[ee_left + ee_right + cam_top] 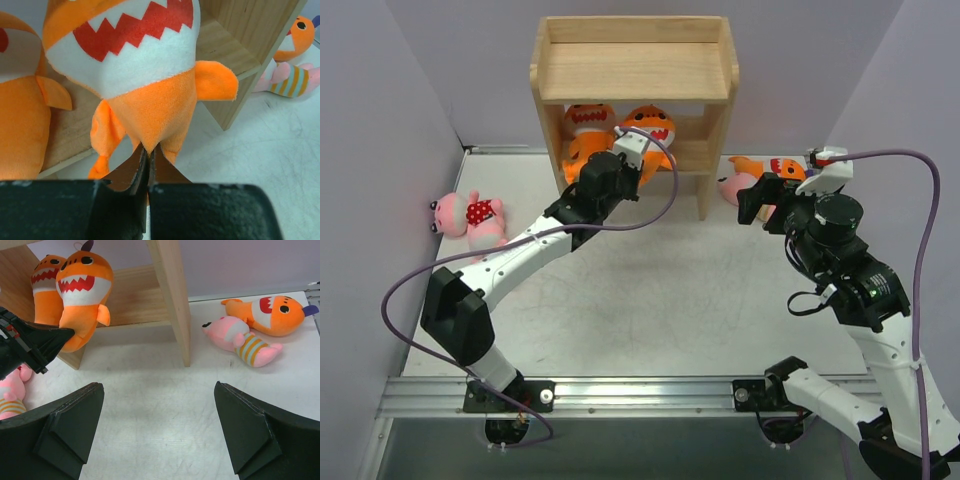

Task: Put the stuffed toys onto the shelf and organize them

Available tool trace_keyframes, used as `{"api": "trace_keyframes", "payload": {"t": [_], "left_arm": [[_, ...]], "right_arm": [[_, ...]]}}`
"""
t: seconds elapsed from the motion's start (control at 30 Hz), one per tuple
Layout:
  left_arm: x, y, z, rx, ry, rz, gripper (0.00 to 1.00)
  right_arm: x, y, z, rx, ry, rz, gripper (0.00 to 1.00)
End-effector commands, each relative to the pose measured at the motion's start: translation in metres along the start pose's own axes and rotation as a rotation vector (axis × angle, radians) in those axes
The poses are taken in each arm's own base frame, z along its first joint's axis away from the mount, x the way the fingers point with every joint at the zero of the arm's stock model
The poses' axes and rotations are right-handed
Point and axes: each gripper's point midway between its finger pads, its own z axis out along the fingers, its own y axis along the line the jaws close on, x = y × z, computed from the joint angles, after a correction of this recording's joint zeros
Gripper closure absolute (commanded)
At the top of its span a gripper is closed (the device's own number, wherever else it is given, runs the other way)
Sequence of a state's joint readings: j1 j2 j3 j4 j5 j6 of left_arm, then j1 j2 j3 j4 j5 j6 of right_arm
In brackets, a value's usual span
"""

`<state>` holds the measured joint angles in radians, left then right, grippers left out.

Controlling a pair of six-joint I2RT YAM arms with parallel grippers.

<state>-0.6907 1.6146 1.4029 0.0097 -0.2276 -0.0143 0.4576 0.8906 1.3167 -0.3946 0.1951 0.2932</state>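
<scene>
Shut fingertips of my left gripper [146, 159] pinch the tail of an orange fish toy [145, 85] straight ahead of me. Beyond it stands the shelf [250, 35], where this toy is still held before a tier's front edge, a second fish [20, 125] just to its left. I judge this the placing step: next I must set it in, let go and back out without dragging the toy off. My right gripper [157, 410] gapes wide, empty.
</scene>
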Motion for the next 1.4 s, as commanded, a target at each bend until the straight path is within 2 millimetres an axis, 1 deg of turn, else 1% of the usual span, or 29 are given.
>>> {"api": "trace_keyframes", "payload": {"t": [0.0,0.1,0.13,0.17,0.2,0.37,0.47,0.57,0.83,1.13,1.27,1.37], "left_arm": [[-0.053,0.006,0.007,-0.026,-0.159,-0.027,0.98],[-0.057,0.009,0.012,-0.043,-0.168,-0.032,0.98],[-0.054,0.010,0.015,-0.049,-0.162,-0.029,0.97],[-0.058,0.011,0.016,-0.055,-0.170,-0.032,0.97],[-0.054,0.012,0.020,-0.061,-0.163,-0.031,0.97],[-0.053,0.016,0.028,-0.099,-0.162,-0.034,0.98],[-0.048,0.019,0.034,-0.116,-0.156,-0.034,0.97],[-0.048,0.020,0.036,-0.128,-0.162,-0.038,0.97],[-0.040,0.028,0.045,-0.165,-0.145,-0.035,0.97],[-0.041,0.032,0.049,-0.178,-0.146,-0.036,0.96],[-0.035,0.034,0.052,-0.178,-0.128,-0.036,0.94],[-0.032,0.032,0.053,-0.171,-0.115,-0.041,0.94]], "right_arm": [[-0.018,-0.003,-0.008,0.011,-0.049,0.011,0.03],[-0.018,-0.003,-0.009,0.013,-0.049,0.013,0.03],[-0.018,-0.004,-0.009,0.016,-0.050,0.013,0.03],[-0.016,-0.004,-0.009,0.017,-0.046,0.012,0.03],[-0.016,-0.004,-0.009,0.019,-0.045,0.013,0.03],[-0.016,-0.005,-0.009,0.020,-0.044,0.012,0.02],[-0.015,-0.006,-0.009,0.026,-0.044,0.012,0.02],[-0.014,-0.006,-0.009,0.029,-0.041,0.012,0.02],[-0.013,-0.008,-0.010,0.032,-0.039,0.011,0.02],[-0.011,-0.007,-0.010,0.029,-0.029,0.011,0.02],[-0.010,-0.007,-0.009,0.030,-0.026,0.010,0.02],[-0.009,-0.006,-0.008,0.029,-0.021,0.012,0.02]]}}
